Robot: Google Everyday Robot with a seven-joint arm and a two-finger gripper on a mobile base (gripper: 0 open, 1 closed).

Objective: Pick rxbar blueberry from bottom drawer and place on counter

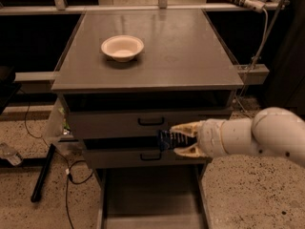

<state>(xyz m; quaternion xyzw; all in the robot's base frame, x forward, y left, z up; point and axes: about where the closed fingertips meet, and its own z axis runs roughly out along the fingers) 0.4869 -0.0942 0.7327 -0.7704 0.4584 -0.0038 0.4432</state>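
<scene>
**Inspector:** Where is the gripper?

**Onlooker:** The gripper [175, 140] hangs in front of the cabinet, level with the gap between the two shallow drawers. It reaches in from the right on a thick cream arm [252, 137].

**Inspector:** Its state?

**Onlooker:** Clamped. One finger is above and one below the rxbar blueberry [165, 140]. The dark wrapper juts out to the left from between them.

**Inspector:** So the bar is where, exactly?

**Onlooker:** In the air. It is above the bottom drawer [152, 197] and below the counter [190, 56], touching neither. It sits just in front of the middle drawer [119, 157], near that drawer's black handle.

**Inspector:** The bottom drawer?

**Onlooker:** Pulled out toward the near side, with its flat grey floor in view.

**Inspector:** The upper drawers?

**Onlooker:** The top drawer [109, 124] appears slightly ajar, with a dark gap above its front. In this dim light I would not swear to how far.

**Inspector:** The counter?

**Onlooker:** A cream bowl [122, 47] stands upright on its far left part, well apart from the gripper.

**Inspector:** The surroundings?

**Onlooker:** Speckled floor [238, 194]. A black pole [42, 173] lies on it to the left of the cabinet.
</scene>
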